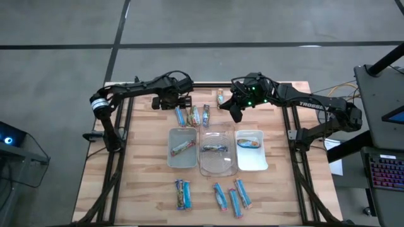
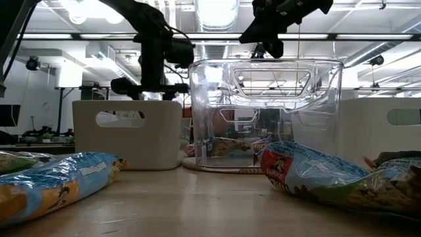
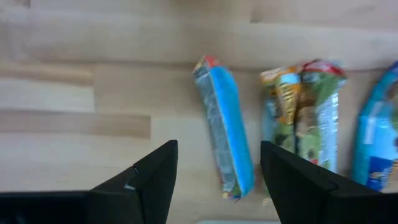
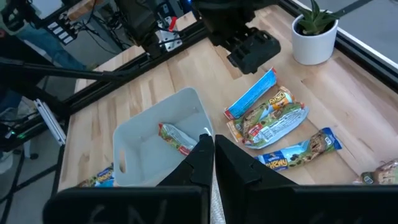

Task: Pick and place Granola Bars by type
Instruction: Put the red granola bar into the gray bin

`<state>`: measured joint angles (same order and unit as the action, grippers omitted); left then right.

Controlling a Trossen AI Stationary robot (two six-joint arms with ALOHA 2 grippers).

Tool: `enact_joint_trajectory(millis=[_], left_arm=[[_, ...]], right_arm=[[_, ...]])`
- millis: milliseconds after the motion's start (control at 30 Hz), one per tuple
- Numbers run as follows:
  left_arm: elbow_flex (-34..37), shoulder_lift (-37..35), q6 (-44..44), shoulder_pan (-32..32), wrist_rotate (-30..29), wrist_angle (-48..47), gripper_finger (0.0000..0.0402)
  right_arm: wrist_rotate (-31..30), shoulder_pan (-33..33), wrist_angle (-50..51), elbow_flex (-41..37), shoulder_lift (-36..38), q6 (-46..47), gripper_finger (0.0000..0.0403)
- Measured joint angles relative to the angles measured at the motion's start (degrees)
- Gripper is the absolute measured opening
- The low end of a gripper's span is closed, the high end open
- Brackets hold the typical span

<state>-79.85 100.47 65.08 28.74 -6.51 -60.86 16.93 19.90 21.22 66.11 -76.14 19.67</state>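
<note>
- The left gripper (image 3: 217, 177) has its fingers (image 3: 152, 180) spread, with nothing between them; it hangs over the far end of the table (image 1: 145, 189), above a blue bar (image 3: 224, 134) that lies flat on the wood.
- In the left wrist view the blue bar runs into the gap between the two fingers, and they do not touch it.
- Just beside the blue bar lie a green-tan bar (image 3: 305, 118) and, at the edge of that view, another blue one (image 3: 376, 149).
- In the high view the left gripper (image 1: 173, 101) sits just beyond the far row of bars (image 1: 194, 116), left of the table's middle.
- The right gripper (image 4: 208, 152) has its fingers pressed together and holds nothing; it hangs above the table near the far edge, right of the middle (image 1: 237, 108).
- One bar with a brown-orange wrapper (image 1: 219, 97) lies apart at the far edge, between the two grippers.
- Three trays stand side by side in the middle of the table: a left tray (image 1: 172, 161) with one bar (image 1: 182, 147) in it, a clear middle tray (image 1: 203, 165) with one bar (image 1: 214, 149), and a right white tray (image 1: 252, 164) with a blue bar (image 1: 250, 142).
- Near the front edge lie more bars: a pair on the left (image 1: 182, 193) and three blue ones on the right (image 1: 231, 197).
- A white pot (image 4: 314, 40) with a green plant stands beyond the far row in the right wrist view.
</note>
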Motion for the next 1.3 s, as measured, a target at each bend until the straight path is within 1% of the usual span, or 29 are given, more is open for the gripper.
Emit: enact_joint_trajectory(millis=[100,400,500,700,900,1300], left_arm=[[0.9,0.0,1.7,0.3,1.2,0.2,0.0210],[1.5,0.0,11.0,0.4,3.0,5.4,0.0210],[1.5,0.0,12.8,0.5,4.2,6.3,0.0210],[1.5,0.4,15.7,0.7,4.2,6.3,0.0210],[1.5,1.3,17.3,0.7,4.2,6.4,0.0210],[1.6,5.8,17.2,0.8,4.1,6.5,0.0210]], right_arm=[[-0.1,0.0,0.0,0.0,0.0,-0.6,0.0008],[-0.5,0.0,0.0,0.0,0.0,-3.4,0.0009],[-0.5,0.0,0.0,0.0,0.0,-4.6,0.0008],[-0.5,0.0,0.0,0.0,0.0,-5.3,0.0008],[-0.4,0.0,0.0,0.0,0.0,-5.3,0.0009],[-0.4,0.0,0.6,0.0,0.0,-5.2,0.0009]])
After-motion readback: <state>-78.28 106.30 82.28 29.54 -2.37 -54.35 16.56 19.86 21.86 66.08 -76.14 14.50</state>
